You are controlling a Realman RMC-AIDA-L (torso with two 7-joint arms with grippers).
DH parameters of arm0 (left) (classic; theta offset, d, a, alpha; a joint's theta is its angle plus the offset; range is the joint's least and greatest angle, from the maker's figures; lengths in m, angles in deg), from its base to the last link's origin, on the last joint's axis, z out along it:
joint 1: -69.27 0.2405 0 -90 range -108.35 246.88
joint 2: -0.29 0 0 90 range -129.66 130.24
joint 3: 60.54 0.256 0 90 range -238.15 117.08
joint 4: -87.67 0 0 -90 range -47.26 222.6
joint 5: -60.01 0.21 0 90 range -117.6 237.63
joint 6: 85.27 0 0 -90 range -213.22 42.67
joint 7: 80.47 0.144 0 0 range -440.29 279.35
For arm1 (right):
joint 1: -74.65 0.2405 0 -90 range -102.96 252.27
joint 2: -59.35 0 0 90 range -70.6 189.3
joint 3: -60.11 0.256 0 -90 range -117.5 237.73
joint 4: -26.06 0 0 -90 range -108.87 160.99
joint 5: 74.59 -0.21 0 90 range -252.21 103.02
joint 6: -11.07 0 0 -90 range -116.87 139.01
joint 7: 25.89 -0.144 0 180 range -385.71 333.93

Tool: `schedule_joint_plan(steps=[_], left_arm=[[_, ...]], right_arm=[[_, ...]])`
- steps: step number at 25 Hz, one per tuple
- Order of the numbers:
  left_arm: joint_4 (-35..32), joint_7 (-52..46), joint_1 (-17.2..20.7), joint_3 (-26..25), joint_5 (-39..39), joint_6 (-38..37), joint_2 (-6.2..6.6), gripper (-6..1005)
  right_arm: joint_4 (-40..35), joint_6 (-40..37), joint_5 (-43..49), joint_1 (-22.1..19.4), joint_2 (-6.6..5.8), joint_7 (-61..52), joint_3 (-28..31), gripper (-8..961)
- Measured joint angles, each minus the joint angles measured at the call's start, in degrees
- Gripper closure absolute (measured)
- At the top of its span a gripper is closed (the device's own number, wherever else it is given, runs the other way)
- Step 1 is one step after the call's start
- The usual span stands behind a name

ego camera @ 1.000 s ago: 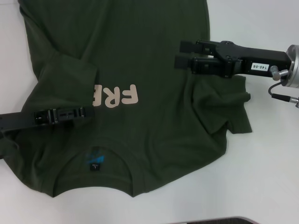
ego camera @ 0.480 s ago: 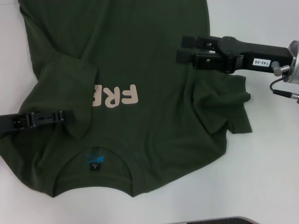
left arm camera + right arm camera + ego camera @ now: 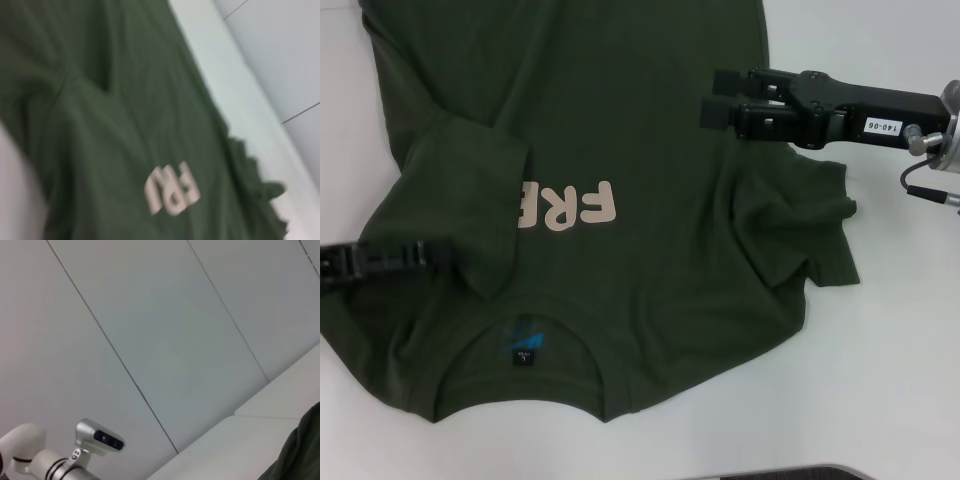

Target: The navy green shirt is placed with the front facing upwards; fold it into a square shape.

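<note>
The navy green shirt [image 3: 620, 130] lies front up on the white table [image 3: 880, 350], collar and label [image 3: 524, 345] toward me. Its left sleeve [image 3: 470, 190] is folded in over the chest and covers the end of the beige letters [image 3: 570, 207]. The right sleeve [image 3: 800, 225] lies rumpled beside the body. My left gripper [image 3: 438, 252] is low over the shirt's left edge, holding nothing that I can see. My right gripper [image 3: 712, 96] is open and empty above the shirt's right side. The left wrist view shows the shirt [image 3: 100, 125] and its letters [image 3: 172, 192].
The table shows bare white to the right and along the front edge [image 3: 770, 470]. The right wrist view shows a panelled wall [image 3: 175, 340], a grey robot part [image 3: 100, 439] and a corner of the shirt [image 3: 302, 455].
My left gripper has drawn back to the left, off the folded sleeve, which stays in place. My right gripper has shifted slightly right and up.
</note>
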Motion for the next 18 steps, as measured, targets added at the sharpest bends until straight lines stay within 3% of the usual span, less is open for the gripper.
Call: schedule_joint_plan(steps=[6,11,18], left_arm=[[0.3,1.1,-0.5,-3.0,-6.6,-2.2,0.46,105],[0.8,3.2,-0.1,-3.2,-12.7,0.0,-0.25,105],[5.7,11.2,0.2,-4.6,-19.5,2.6,-0.46,106]], right_arm=[[0.0,0.7,0.0,-0.1,-0.13,-0.7,0.2,50],[0.0,1.6,0.4,-0.4,-0.91,-3.8,-0.2,50],[-0.9,0.9,2.0,-2.3,-4.26,-12.5,-0.3,51]])
